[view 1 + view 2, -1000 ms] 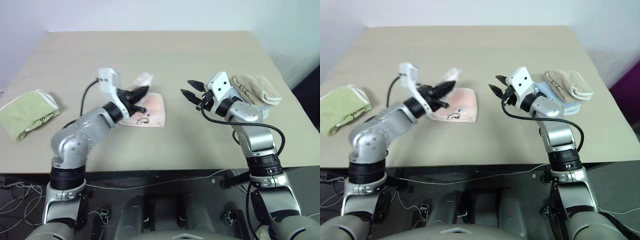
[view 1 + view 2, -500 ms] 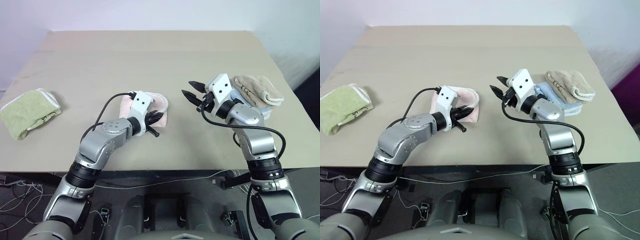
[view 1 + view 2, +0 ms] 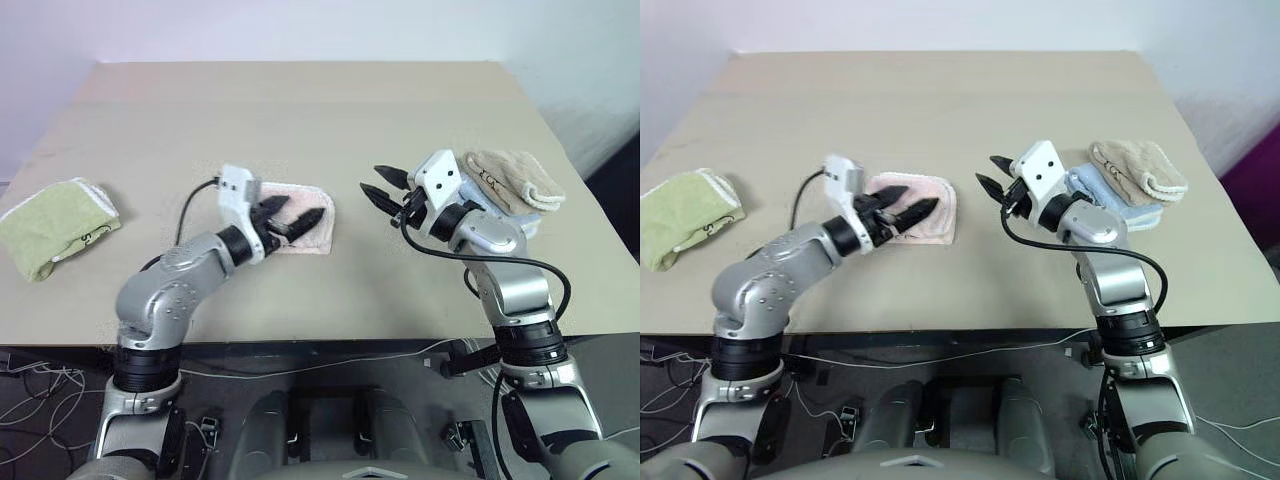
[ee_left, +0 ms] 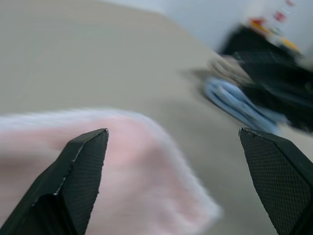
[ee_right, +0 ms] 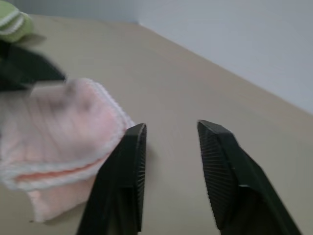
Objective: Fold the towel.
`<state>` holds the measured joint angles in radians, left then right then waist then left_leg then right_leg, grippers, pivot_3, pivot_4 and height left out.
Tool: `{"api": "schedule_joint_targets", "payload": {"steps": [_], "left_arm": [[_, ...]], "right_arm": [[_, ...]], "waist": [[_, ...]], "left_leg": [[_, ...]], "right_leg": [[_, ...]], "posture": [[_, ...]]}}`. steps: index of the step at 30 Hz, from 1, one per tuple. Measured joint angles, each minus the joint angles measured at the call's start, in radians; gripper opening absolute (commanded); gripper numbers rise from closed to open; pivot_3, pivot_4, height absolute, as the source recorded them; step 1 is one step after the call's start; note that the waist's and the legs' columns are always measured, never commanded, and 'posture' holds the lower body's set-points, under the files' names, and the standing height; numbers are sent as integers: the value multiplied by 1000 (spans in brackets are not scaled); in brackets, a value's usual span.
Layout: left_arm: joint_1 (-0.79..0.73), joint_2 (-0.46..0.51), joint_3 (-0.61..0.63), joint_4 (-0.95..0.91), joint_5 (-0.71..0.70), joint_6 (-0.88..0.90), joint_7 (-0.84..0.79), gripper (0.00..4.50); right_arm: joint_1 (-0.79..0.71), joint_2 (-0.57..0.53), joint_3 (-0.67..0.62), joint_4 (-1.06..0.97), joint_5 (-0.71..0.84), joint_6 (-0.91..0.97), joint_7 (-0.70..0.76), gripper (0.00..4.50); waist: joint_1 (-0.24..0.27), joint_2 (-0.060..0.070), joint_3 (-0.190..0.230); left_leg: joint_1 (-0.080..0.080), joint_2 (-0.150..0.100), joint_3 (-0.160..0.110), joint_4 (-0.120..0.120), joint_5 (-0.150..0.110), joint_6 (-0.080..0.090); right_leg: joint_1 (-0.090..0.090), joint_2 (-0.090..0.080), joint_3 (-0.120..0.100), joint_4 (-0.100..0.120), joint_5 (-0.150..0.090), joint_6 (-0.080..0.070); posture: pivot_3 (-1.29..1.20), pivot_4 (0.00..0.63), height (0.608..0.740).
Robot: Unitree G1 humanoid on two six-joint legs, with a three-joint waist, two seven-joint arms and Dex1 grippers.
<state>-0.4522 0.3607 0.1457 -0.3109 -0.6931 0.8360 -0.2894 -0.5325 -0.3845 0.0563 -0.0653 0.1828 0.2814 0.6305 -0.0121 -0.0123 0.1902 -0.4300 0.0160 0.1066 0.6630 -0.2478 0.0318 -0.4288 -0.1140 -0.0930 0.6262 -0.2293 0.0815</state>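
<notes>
The pale pink towel (image 3: 305, 228) lies folded into a small rectangle on the tan table (image 3: 320, 110), a little left of centre. My left gripper (image 3: 292, 213) hovers level just over its near left part, jaws wide open, holding nothing. In the left wrist view the towel (image 4: 137, 171) lies below and between the spread fingers (image 4: 83, 161). My right gripper (image 3: 373, 181) hangs to the right of the towel, apart from it, pointing toward it. Its fingers (image 5: 132, 166) stand a small gap apart with nothing between them, and the towel (image 5: 63, 132) is off to their left.
A light green folded towel (image 3: 55, 225) rests near the table's left edge. A beige folded towel (image 3: 515, 178) lies on a light blue one (image 3: 1110, 195) behind my right hand, near the right edge. Bare tabletop stretches behind the pink towel.
My left gripper laid the lifted towel flap down, then opened wide and drew back to the left. The towel now lies folded. My right gripper's fingers kept the same gap.
</notes>
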Motion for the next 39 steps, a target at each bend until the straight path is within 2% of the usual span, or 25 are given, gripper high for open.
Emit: {"api": "schedule_joint_targets", "payload": {"steps": [2,3,11,19,24,27,32,35,38,39], "left_arm": [[0,42,7,66,97,-64,42,3526],[1,50,7,98,131,-83,53,3186],[-8,5,-47,246,252,-218,2,440],[-29,-16,-164,365,364,-280,-66,440],[-28,1,-216,407,463,-331,-83,440],[-14,-2,-216,404,476,-355,-87,440],[57,-68,-80,316,350,-323,-88,440],[54,-106,98,256,154,-214,-41,440],[33,-72,266,241,-7,-82,18,1015],[32,-51,305,244,-47,-31,36,1334]], "right_arm": [[-6,43,28,3,-3,17,-9,137],[-9,60,44,10,-4,19,-10,0],[-116,212,112,219,-16,33,-31,0],[-127,285,159,471,-78,-8,-50,0],[-141,298,166,531,-103,-68,-64,0],[-130,299,162,522,-99,-82,-61,0],[-59,263,149,375,-77,-91,-22,0],[-33,221,125,247,-47,-70,-3,0],[-21,159,85,145,-20,-39,7,0],[-18,138,67,123,-16,-30,8,0]], "waist": [[-1,0,0],[0,0,0],[2,0,0],[-4,0,0],[-5,1,-2],[-5,1,-2],[-5,1,-1],[-5,1,-1],[-4,1,-1],[-3,1,-1]], "left_leg": [[1,0,0,0,-1,1],[1,0,0,0,-1,2],[0,-1,0,1,0,0],[0,-1,1,1,0,-1],[3,0,1,1,0,-1],[4,0,1,0,0,-1],[1,0,0,0,0,-1],[1,0,-1,0,-3,1],[1,0,-1,0,-3,3],[1,0,-1,0,-2,3]], "right_leg": [[1,1,0,0,0,0],[1,1,0,1,0,0],[1,-1,0,0,0,0],[0,0,0,1,0,0],[2,0,0,2,0,0],[2,-2,0,2,0,0],[0,-4,1,2,0,0],[0,-4,1,2,0,0],[0,-4,0,2,0,0],[0,-3,0,2,0,0]], "posture": [[0,150,740],[0,150,740],[0,150,740],[0,150,740],[0,150,740],[0,150,740],[0,150,740],[0,150,740],[0,150,740],[0,150,740]]}}
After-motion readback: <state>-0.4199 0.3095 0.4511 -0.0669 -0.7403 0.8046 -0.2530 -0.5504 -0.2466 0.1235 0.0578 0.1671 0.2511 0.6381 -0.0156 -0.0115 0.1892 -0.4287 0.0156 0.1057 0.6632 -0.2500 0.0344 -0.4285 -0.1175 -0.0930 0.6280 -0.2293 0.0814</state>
